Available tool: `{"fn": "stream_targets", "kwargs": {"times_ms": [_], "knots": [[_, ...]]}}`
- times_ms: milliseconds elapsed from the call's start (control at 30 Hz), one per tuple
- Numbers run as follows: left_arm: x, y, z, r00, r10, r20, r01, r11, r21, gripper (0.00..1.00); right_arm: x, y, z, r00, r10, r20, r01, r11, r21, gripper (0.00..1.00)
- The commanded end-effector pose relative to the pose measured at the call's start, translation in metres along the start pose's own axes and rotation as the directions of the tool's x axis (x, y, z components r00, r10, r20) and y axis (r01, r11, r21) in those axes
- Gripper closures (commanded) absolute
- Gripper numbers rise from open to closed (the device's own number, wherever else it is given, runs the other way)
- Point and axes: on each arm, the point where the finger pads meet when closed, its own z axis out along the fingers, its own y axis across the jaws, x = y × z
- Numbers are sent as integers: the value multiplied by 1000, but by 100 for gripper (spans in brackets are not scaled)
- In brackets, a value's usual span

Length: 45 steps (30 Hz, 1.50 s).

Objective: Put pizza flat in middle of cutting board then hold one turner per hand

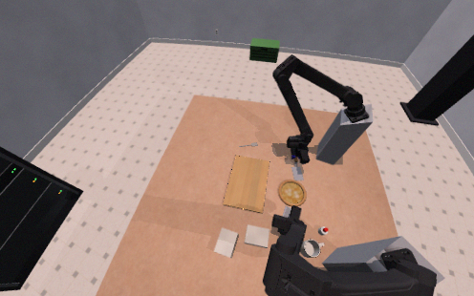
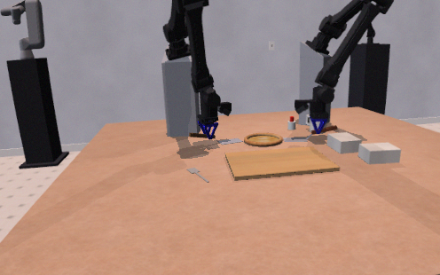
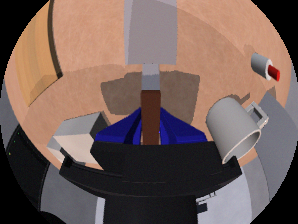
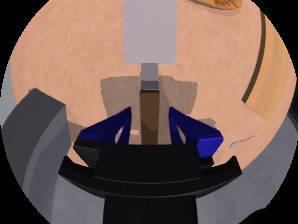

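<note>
The pizza [image 1: 291, 193] [image 2: 263, 139] [image 4: 220, 3] lies flat on the table beside the cutting board [image 1: 247, 183] [image 2: 281, 163] [image 3: 34, 55] [image 4: 277, 65], apart from it. My left gripper [image 2: 318, 131] [image 3: 150, 111] is shut on the red-brown handle of one turner [image 3: 150, 35] [image 2: 296, 139], whose grey blade points towards the pizza. My right gripper [image 2: 209, 135] [image 4: 150, 111] is open around the brown handle of the other turner [image 4: 150, 35] [image 1: 297, 173] [image 2: 231, 142], with a gap on each side. That turner's blade also points towards the pizza. The left fingertips are hidden in the top view.
A grey mug [image 1: 312, 248] [image 3: 230, 127] and a red-capped bottle [image 1: 324, 231] [image 2: 291, 123] [image 3: 264, 66] stand near my left gripper. Two white blocks [image 1: 257, 236] [image 1: 226, 243] lie on its other side. A small fork-like utensil [image 1: 248, 145] [image 2: 197, 174] lies beyond the board.
</note>
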Motion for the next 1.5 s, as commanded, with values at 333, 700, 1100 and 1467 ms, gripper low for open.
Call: {"fn": "stream_targets", "kwargs": {"times_ms": [333,700,1100,1467], "knots": [[-3,-15,0,1000,12,5,-12,1000,23,94,-5,20,-8,999,-33,9,33,999,-35,52],[-3,-15,0,1000,12,5,-12,1000,23,94,-6,20,-8,1000,-26,10,27,999,-34,94],[-7,-3,-29,1000,13,9,-13,1000,-6,94,-5,13,-30,1000,-13,10,14,1000,-18,94],[-3,-8,-44,1000,9,4,-10,1000,6,94,-4,19,-47,1000,-18,8,18,1000,-26,94]]}}
